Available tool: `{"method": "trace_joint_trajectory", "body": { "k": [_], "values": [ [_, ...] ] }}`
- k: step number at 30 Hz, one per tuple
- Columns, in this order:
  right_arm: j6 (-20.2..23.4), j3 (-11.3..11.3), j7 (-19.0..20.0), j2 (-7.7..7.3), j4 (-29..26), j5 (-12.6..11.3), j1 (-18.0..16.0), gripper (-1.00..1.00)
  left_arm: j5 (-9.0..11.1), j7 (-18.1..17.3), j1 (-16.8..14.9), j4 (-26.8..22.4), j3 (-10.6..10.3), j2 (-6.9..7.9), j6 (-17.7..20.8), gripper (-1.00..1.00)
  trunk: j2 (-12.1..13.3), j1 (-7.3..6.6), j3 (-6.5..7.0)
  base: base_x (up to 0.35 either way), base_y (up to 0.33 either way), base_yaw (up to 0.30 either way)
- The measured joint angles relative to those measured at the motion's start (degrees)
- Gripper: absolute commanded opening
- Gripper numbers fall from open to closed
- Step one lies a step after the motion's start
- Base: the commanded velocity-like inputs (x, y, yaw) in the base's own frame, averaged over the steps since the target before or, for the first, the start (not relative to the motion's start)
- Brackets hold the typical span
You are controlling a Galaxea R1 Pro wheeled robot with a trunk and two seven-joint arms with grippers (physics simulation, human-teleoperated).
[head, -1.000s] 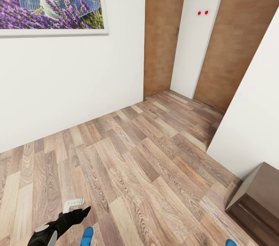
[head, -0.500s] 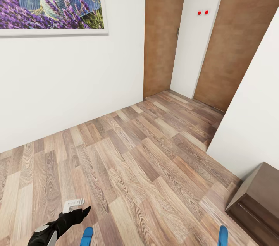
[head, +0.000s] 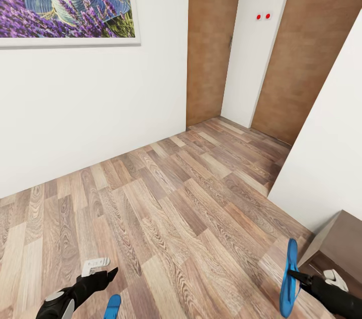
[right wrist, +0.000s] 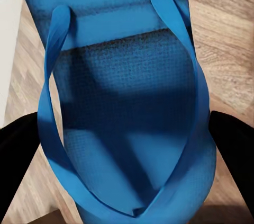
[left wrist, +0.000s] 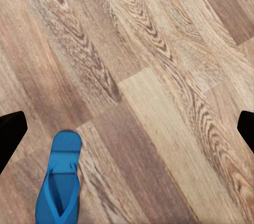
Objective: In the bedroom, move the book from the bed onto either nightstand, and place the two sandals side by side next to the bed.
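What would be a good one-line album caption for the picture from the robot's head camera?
Right gripper lifting one blue sandal on edge beside a dark nightstand, its twin flat on the wood floor.

Open plank floor (head: 166,208) spans the middle of the room and offers free passage between the two arms. A white wall (head: 85,118) bounds the far side, with two brown doors (head: 211,42) beyond. To the right, a second wall (head: 327,168) and a dark nightstand (head: 342,243) block passage. One sandal (head: 112,306) lies on the floor near the left end effector (head: 103,270).
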Motion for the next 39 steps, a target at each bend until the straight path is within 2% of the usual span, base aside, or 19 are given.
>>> {"method": "trace_joint_trajectory", "body": {
  "k": [5, 8, 11, 12, 15, 17, 20, 23, 24, 28, 32, 39],
  "values": [
    [0.24, 0.16, -0.05, 0.12, -0.61, 0.04, -0.14, -1.00, 0.00, -0.01, 0.00, 0.00, -0.05, -0.04, 0.00, 1.00, 0.00, 0.00, 0.00, 0.000, 0.000, 0.000],
    [0.13, 0.98, -0.69, 0.67, -0.46, 0.58, -0.68, -1.00, 0.00, -0.01, 0.00, 0.01, -0.09, -0.08, -0.03, 1.00, 0.00, 0.00, 0.00, 0.000, 0.000, 0.000],
    [-0.28, 3.60, -4.72, 3.35, 0.57, 0.80, -3.62, -1.00, 0.00, -0.01, -0.01, 0.01, -0.10, -0.07, -0.07, 1.00, 0.00, 0.00, 0.00, 0.000, 0.000, 0.000],
    [-0.38, 4.98, -7.33, 4.71, 1.27, 0.84, -4.82, -1.00, -0.01, -0.01, -0.01, 0.02, -0.11, -0.08, -0.08, 1.00, 0.00, 0.00, 0.00, 0.000, 0.000, 0.000],
    [-0.83, 8.06, -13.19, 7.27, 3.11, 1.11, -6.71, -1.00, 0.00, -0.01, -0.01, 0.01, -0.10, -0.06, -0.09, 1.00, 0.00, 0.00, 0.00, 0.000, 0.000, 0.000],
    [-0.83, 9.66, -15.47, 8.20, 3.82, 0.75, -7.45, -1.00, -0.09, 0.07, 0.00, 0.01, -0.10, -0.08, -0.24, 1.00, 0.00, 0.00, 0.00, 0.000, 0.000, 0.000],
    [-0.49, 10.24, -15.79, 8.47, 3.85, 0.13, -8.37, -1.00, -0.27, 0.28, 0.00, 0.04, -0.11, -0.08, -0.30, 1.00, 0.00, 0.00, 0.00, 0.000, 0.000, 0.000],
    [-0.13, 10.65, -15.07, 8.60, 3.54, -0.76, -9.13, -1.00, -0.52, 0.66, 0.00, 0.08, -0.11, -0.06, -0.39, 1.00, 0.00, 0.00, 0.00, 0.000, 0.000, 0.000],
    [0.20, 10.79, -13.15, 8.60, 3.45, -2.32, -9.31, -1.00, -0.72, 1.59, 0.00, 0.09, -0.11, -0.06, -0.43, 1.00, 0.00, 0.00, 0.00, 0.000, 0.000, 0.000],
    [0.49, 10.92, -5.75, 8.54, 3.40, -5.15, -9.48, -1.00, -1.03, 5.92, 0.00, 0.10, -0.16, -0.08, -0.56, 1.00, 0.00, 0.00, 0.00, 0.000, 0.000, 0.000],
    [0.26, 10.88, -2.17, 8.38, 3.45, -5.53, -9.51, -1.00, -1.10, 8.39, 0.00, 0.15, -0.23, -0.08, -1.39, 1.00, -0.39, 0.21, -0.17, 0.000, 0.000, 0.000],
    [-0.30, 10.80, -1.60, 8.14, 4.16, -5.14, -9.51, -1.00, -1.11, 9.08, 0.00, 0.20, -0.54, -0.09, -2.07, 1.00, -3.19, 1.75, -1.43, 0.000, 0.000, 0.000]
  ]
}}
